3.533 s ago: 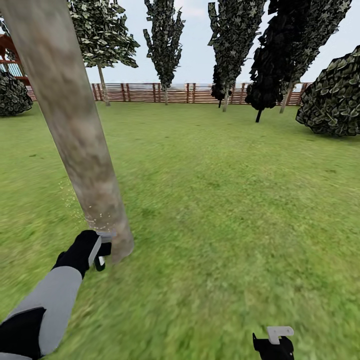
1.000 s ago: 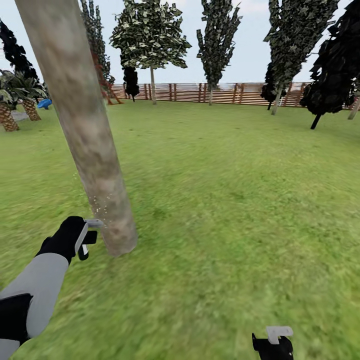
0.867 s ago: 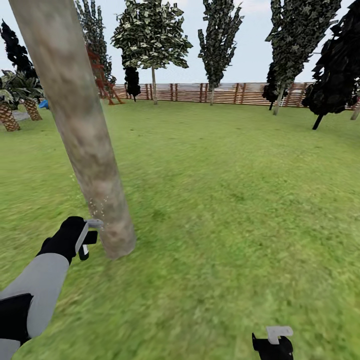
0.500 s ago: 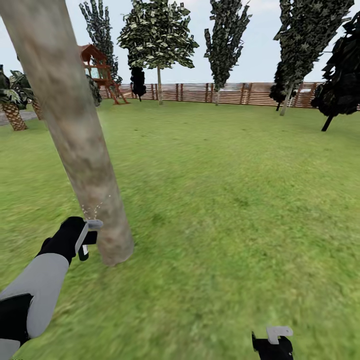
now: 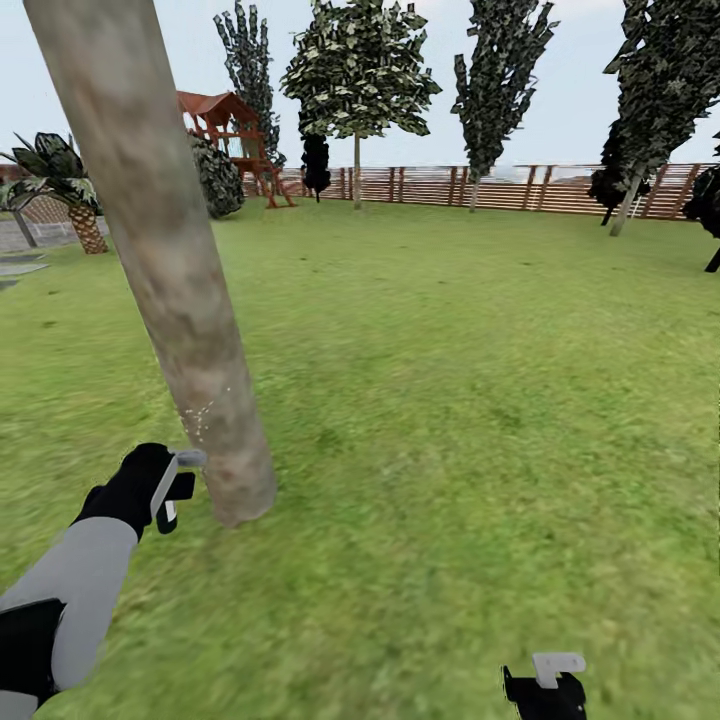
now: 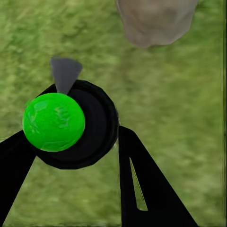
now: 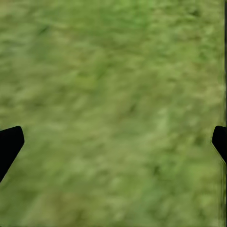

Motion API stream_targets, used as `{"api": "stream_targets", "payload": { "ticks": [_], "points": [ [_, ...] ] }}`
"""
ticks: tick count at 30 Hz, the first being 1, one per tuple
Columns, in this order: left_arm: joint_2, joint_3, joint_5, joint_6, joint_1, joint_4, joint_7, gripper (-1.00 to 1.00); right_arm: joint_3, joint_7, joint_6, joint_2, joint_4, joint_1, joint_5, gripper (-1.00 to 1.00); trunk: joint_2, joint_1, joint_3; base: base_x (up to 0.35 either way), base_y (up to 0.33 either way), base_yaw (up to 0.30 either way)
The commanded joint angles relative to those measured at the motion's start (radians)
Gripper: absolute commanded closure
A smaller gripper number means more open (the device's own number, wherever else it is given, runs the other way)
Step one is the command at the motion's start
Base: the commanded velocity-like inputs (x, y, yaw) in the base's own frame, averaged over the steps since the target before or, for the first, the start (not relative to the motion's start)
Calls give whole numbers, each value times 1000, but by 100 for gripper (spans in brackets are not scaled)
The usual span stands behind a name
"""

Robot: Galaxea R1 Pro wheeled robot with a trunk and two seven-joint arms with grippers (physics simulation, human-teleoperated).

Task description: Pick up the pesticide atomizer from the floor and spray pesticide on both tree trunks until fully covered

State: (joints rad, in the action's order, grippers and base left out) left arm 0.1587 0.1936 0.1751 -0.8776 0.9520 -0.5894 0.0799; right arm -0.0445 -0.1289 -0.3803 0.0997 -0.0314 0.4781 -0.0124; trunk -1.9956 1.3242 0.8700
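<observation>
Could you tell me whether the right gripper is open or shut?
Open: the right gripper has its fingertips far apart at opposite edges, with only grass between.

We see a trunk [image 5: 170, 270] of mottled tan and grey, flecked low down with white specks [image 5: 203, 412]. The lawn [image 5: 470, 400] is green, the slatted fence [image 5: 500, 187] reddish brown. Our left hand [image 5: 172, 482] is black with a grey finger; the atomizer [image 6: 71, 125] shows black with a bright green top.
</observation>
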Motion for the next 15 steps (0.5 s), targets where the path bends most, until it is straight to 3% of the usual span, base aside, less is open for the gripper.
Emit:
{"api": "stream_targets", "payload": {
  "ticks": [1,8,11,15],
  "points": [
    [-2,4,9,-4,-6,-1,-4,100,-5,-5,-2,1,1,1,-1,-100,0,0,1,0,-276,9],
    [0,8,10,-3,-33,-3,-9,100,-5,-5,-2,2,1,1,-1,-100,0,0,1,51,-276,1],
    [6,49,12,4,-35,-1,-11,100,-5,-5,-2,1,1,1,-1,-100,0,0,1,162,-252,0],
    [19,63,16,15,-51,-1,-9,100,-5,-5,-2,-1,1,1,-1,-100,0,0,1,192,-235,46]
  ]
}}
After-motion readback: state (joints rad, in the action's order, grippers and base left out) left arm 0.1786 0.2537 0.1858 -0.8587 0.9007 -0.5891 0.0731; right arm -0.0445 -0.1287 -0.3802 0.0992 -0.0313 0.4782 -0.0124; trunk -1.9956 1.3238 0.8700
